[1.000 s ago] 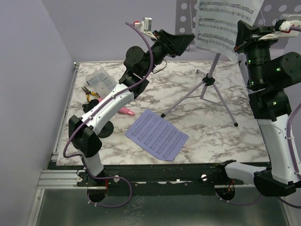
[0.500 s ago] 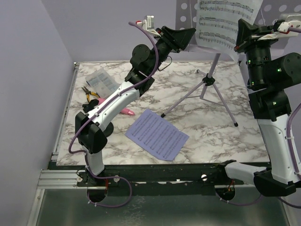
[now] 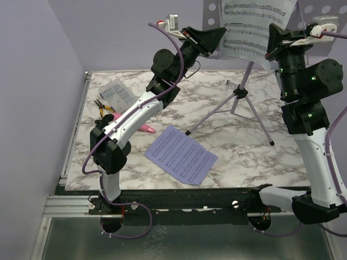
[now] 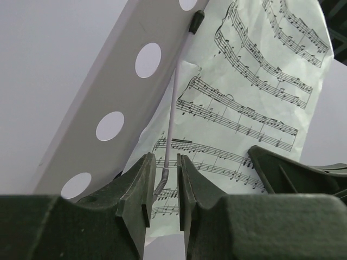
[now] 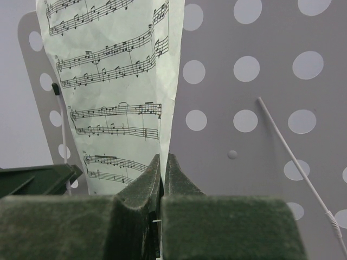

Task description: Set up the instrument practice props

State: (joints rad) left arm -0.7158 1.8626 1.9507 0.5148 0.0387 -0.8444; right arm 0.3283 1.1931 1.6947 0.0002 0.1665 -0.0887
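Observation:
The lavender perforated music-stand desk (image 3: 213,10) stands on its thin silver tripod (image 3: 238,97) at the back. My right gripper (image 3: 272,44) is shut on the lower edge of a sheet-music page (image 3: 250,24) and holds it against the desk (image 5: 244,108). In the right wrist view the page (image 5: 114,81) runs up from the gripper (image 5: 161,160). My left gripper (image 3: 216,37) is at the desk's left lower edge. Its jaws (image 4: 162,162) stand narrowly apart around the thin page-holder wire (image 4: 172,103). A second page (image 3: 181,154) lies on the table. The pink microphone (image 3: 145,128) lies at the left, with the black mic-stand base (image 3: 122,149) partly hidden behind my left arm.
A clear compartment box (image 3: 116,93) and orange-handled pliers (image 3: 105,110) lie at the table's (image 3: 244,157) back left. The tripod legs spread across the middle right. A lavender wall closes the left side and the back.
My left gripper has risen and reached right to the desk's lower left edge. My right gripper has kept the page at about the same height against the desk.

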